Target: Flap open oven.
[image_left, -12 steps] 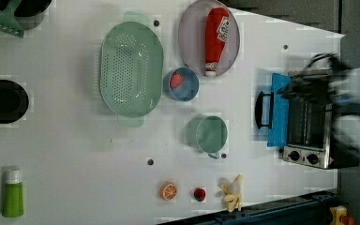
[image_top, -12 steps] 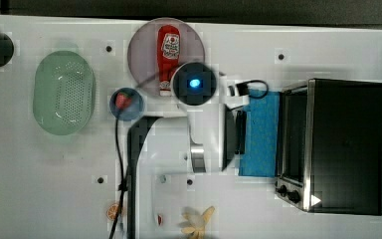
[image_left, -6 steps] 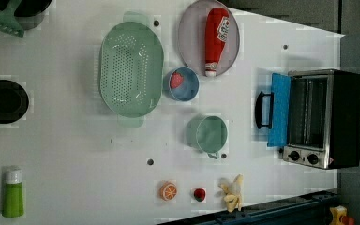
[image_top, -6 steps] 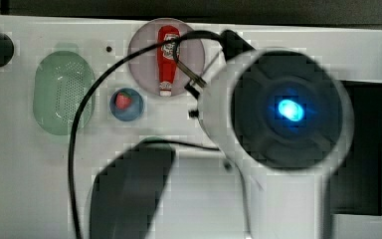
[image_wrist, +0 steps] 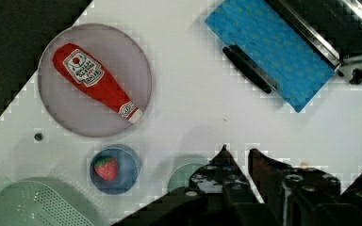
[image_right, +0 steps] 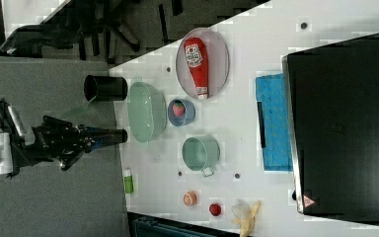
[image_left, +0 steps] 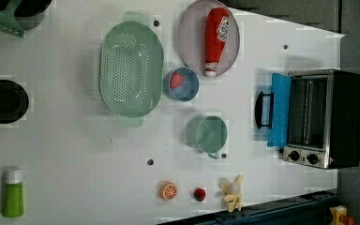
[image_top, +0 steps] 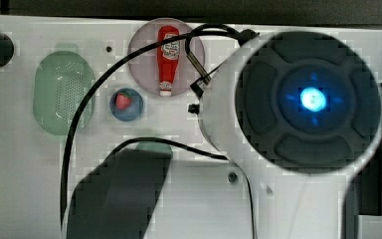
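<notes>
Blue glass door: folded down flat on the white table, bar handle outward.
Oven: at the left view's right edge, cavity exposed.
Gripper: fingers nearly together, holding nothing, well apart from the oven.
Writing: ketchup bottle label unreadable; red warning triangle on the oven's top corner.
</notes>
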You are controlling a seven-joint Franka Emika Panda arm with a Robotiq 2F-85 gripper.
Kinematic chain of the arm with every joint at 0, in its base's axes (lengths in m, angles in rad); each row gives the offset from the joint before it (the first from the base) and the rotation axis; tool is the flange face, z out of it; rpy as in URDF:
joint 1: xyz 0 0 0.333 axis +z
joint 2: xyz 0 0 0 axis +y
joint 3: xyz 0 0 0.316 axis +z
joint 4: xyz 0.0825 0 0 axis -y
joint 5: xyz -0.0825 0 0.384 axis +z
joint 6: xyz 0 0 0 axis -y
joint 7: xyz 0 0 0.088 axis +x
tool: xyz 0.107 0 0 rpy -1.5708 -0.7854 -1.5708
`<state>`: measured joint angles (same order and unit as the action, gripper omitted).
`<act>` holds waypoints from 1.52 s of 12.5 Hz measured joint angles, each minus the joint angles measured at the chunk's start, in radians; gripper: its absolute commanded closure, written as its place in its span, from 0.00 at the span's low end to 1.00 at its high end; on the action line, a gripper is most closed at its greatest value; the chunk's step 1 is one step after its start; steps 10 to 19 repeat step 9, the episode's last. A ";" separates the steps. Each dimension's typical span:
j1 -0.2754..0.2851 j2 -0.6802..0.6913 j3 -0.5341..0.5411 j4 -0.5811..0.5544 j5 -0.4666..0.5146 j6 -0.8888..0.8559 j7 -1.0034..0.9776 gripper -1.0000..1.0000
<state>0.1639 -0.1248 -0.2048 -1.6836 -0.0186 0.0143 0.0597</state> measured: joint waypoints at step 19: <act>-0.003 0.062 0.012 -0.029 -0.007 0.007 0.065 0.83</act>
